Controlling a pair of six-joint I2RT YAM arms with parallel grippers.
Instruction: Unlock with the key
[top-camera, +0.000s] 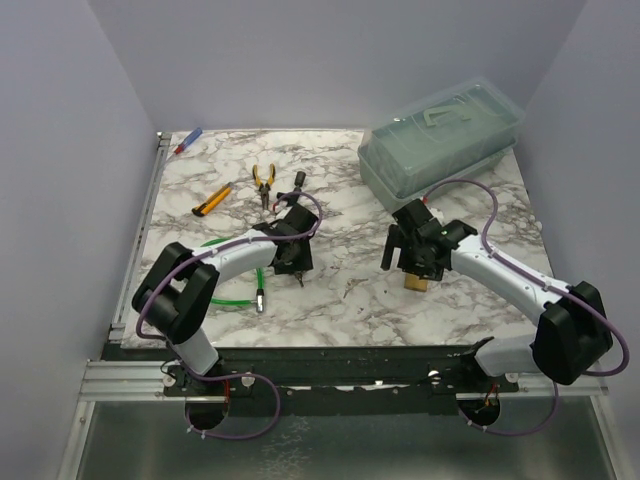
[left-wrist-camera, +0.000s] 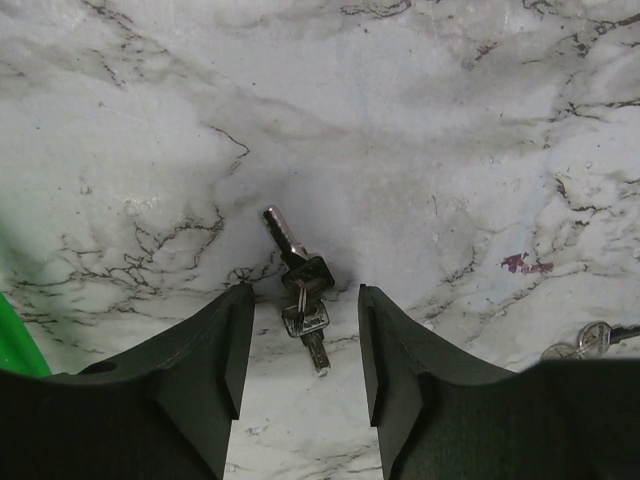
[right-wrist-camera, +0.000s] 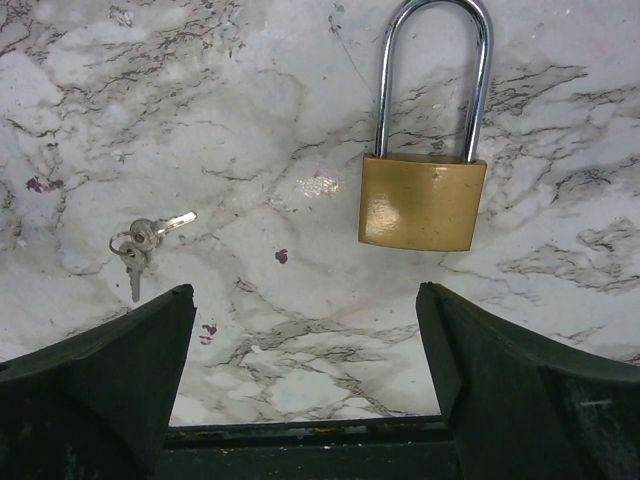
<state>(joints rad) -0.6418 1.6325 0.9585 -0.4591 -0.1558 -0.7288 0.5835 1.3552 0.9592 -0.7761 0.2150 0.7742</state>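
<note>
A brass padlock (right-wrist-camera: 422, 205) with a steel shackle lies flat on the marble table, its shackle down in the body. It shows just below my right gripper (top-camera: 412, 262) in the top view, as a brass padlock (top-camera: 412, 283). My right gripper (right-wrist-camera: 305, 290) is open and empty above it. My left gripper (left-wrist-camera: 302, 295) is open, low over a ring with two small keys (left-wrist-camera: 303, 298) that lie between its fingertips. A second ring of small keys (right-wrist-camera: 140, 245) lies further right (left-wrist-camera: 580, 340). A green cord (top-camera: 235, 298) with a silver end piece (top-camera: 260, 300) lies left of my left gripper (top-camera: 295, 262).
A clear lidded plastic box (top-camera: 440, 140) stands at the back right. Orange-handled pliers (top-camera: 263, 180), a black tool (top-camera: 300, 183), a yellow utility knife (top-camera: 210, 200) and a red-blue pen (top-camera: 188, 140) lie at the back left. The table's edge (right-wrist-camera: 300, 430) shows under my right gripper.
</note>
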